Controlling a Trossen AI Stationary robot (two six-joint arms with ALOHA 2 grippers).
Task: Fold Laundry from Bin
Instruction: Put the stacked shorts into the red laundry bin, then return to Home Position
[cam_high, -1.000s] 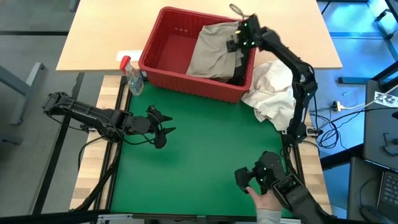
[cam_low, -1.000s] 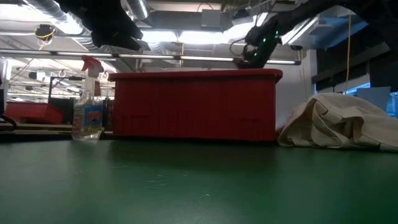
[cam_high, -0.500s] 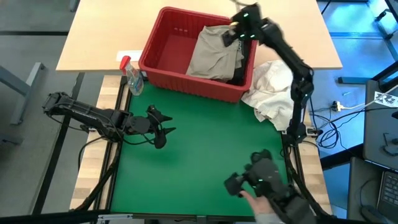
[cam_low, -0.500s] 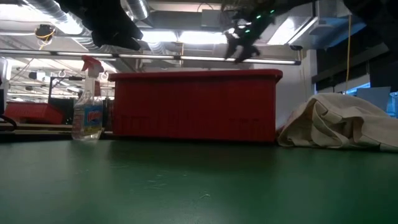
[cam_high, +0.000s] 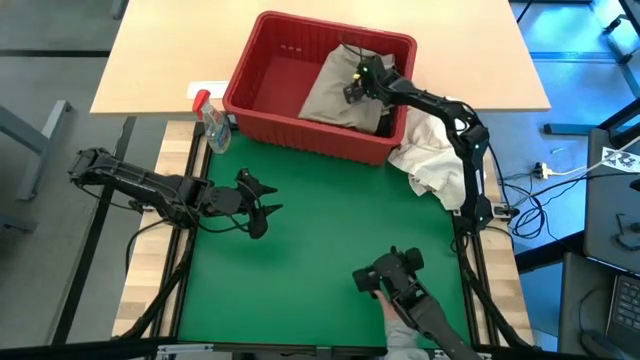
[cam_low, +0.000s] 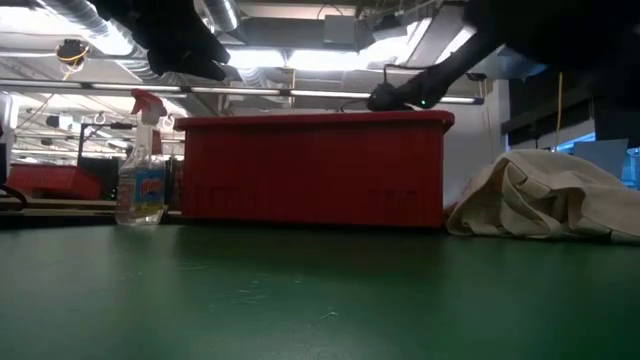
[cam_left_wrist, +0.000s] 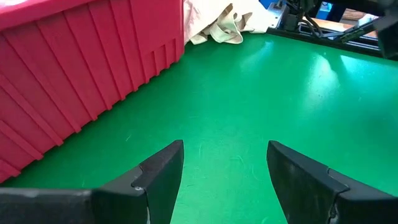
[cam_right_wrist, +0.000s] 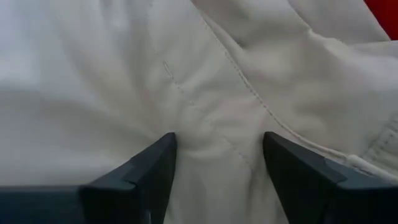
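Over the green table (cam_high: 310, 250) the left tool (cam_high: 262, 207) hangs spread wide, empty. Further right, the red slotted plastic bin (cam_high: 290, 125) holds a khaki-beige garment (cam_high: 330, 85); the right tool (cam_right_wrist: 214, 149) presses into it, fingers parted astride a fold.

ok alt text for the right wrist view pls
The right pincer presses its two dark open fingers into khaki-beige garment fabric that nearly fills the view, with a stitched seam running across it. A sliver of the red bin shows at one corner.
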